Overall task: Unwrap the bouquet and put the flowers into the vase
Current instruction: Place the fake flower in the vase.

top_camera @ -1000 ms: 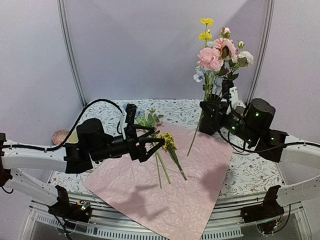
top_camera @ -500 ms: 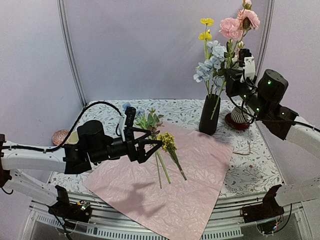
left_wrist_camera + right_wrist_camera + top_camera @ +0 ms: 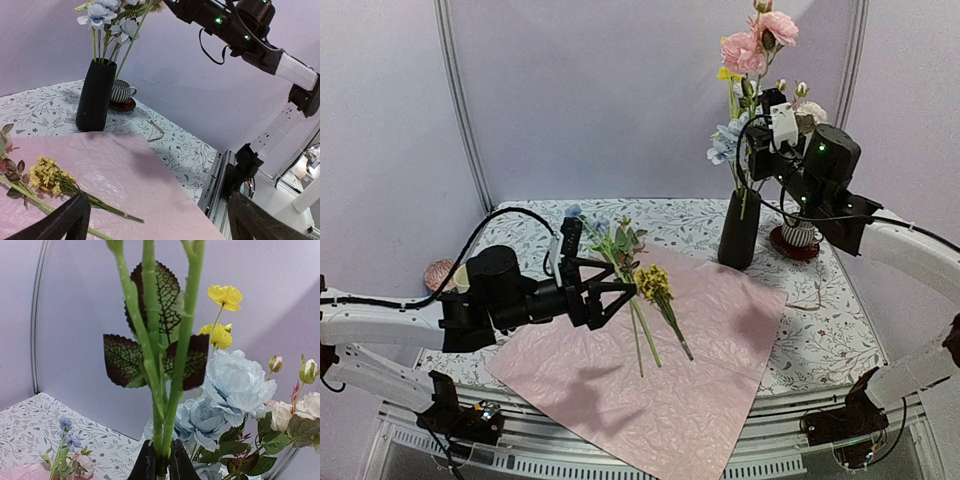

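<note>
Stems (image 3: 160,390) stand upright, clamped in the right gripper (image 3: 760,150), straight above the far-right vase (image 3: 739,235); the left gripper's (image 3: 622,284) fingers are wide apart.

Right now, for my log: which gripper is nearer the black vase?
Right. The right gripper hangs above the vase, shut on flower stems; the left gripper hovers open over the pink paper, well left of it.

Higher, over vase (image 3: 739,232): right hand (image 3: 755,150) with flowers (image 3: 760,42)

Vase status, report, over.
Right gripper above vase, shut on pink flowers. Left gripper open over loose stems on paper. Blue flowers already in vase.
</note>
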`<state>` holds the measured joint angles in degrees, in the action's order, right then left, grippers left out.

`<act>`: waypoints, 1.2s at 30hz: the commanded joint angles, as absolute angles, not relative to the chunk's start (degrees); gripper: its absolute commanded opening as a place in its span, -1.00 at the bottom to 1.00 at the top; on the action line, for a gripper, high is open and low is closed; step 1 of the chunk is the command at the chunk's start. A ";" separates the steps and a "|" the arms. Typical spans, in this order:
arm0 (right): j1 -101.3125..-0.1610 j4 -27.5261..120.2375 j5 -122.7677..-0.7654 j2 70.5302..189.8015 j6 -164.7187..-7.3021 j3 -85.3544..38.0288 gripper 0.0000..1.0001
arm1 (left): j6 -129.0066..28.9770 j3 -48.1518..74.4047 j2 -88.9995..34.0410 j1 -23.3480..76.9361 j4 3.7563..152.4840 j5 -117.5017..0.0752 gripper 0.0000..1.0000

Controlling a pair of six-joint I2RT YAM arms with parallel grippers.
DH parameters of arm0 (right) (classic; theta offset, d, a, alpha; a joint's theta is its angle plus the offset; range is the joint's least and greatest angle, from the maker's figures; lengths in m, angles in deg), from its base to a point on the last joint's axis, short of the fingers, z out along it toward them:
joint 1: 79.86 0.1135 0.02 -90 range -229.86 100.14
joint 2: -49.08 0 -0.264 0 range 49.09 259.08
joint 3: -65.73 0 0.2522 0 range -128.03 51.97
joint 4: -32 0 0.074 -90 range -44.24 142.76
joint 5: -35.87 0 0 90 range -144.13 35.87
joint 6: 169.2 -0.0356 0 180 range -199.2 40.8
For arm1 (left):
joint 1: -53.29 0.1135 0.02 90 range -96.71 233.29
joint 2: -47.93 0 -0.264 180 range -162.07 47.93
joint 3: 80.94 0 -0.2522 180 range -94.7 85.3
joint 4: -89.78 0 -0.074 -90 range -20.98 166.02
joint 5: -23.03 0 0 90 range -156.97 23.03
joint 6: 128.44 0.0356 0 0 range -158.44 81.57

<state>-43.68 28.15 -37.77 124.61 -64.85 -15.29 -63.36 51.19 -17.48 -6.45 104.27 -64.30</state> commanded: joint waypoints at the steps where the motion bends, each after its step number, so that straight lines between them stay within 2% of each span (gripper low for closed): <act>1: -44.31 22.53 -37.27 127.82 -59.56 -20.15 -0.95 | -62.99 52.39 -15.31 -5.66 103.98 -65.46 0.95; 18: -46.51 21.04 -38.12 136.78 -53.57 -27.90 -0.95 | -62.12 52.52 -14.52 -4.98 103.18 -65.84 0.95; 36: -48.60 21.02 -38.35 139.94 -63.48 -18.79 -0.95 | -62.31 52.67 -14.40 -4.43 102.82 -65.35 0.95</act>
<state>-47.79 22.03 -38.22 139.08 -59.51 -21.89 -62.86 51.97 -15.05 -5.36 103.44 -65.32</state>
